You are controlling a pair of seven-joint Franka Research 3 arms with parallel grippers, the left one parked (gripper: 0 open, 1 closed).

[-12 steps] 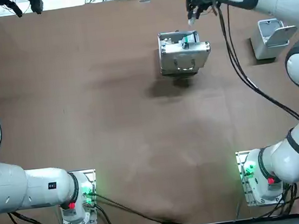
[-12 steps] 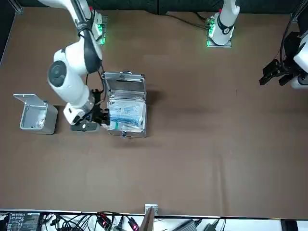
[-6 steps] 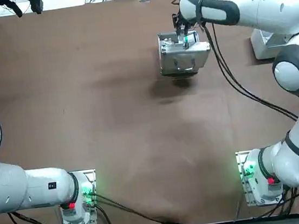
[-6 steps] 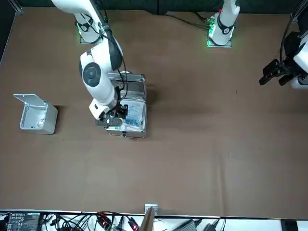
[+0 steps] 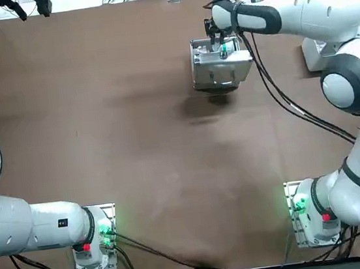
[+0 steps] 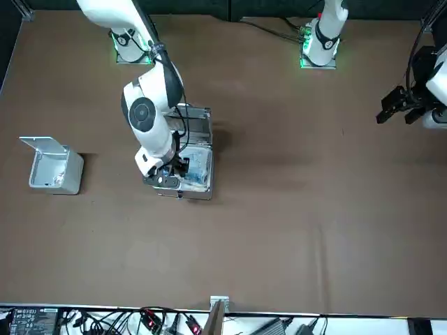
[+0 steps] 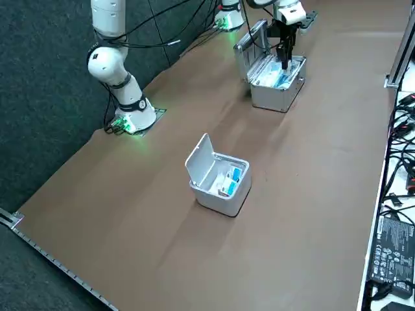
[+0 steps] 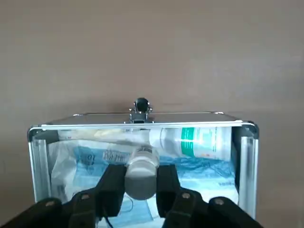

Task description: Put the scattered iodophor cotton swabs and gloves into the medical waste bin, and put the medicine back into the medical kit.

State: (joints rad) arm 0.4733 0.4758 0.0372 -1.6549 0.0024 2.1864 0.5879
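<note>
The right gripper (image 8: 140, 176) hangs over the open silver metal medical kit (image 8: 244, 156), around the middle of the table's depth. Its 2 black fingers (image 8: 114, 183) are clamped on a small medicine bottle with a pale grey cap (image 8: 141, 164), one finger on each side. The side view shows the right gripper (image 7: 283, 61) pointing straight down into the kit's (image 7: 275, 97) open top. Whether the bottle touches what lies below cannot be told.

Inside the kit lie blue-and-white sealed packets (image 8: 80, 156) and 1 white bottle with a green label (image 8: 202, 141), resting on its side against the wall that carries the latch. From overhead, the raised lid of the kit (image 5: 222, 73) stands on the side nearer the robot, with the gripper (image 5: 217, 39) beyond it.

A small grey waste bin with its flip lid raised (image 7: 217, 175) stands on the brown table (image 5: 135, 146), well apart from the kit and on the robot's right. Blue-and-white things lie inside it. In the front view, the bin (image 6: 52, 167) sits left of the kit (image 6: 199, 125) and the gripper (image 6: 167, 179).
</note>
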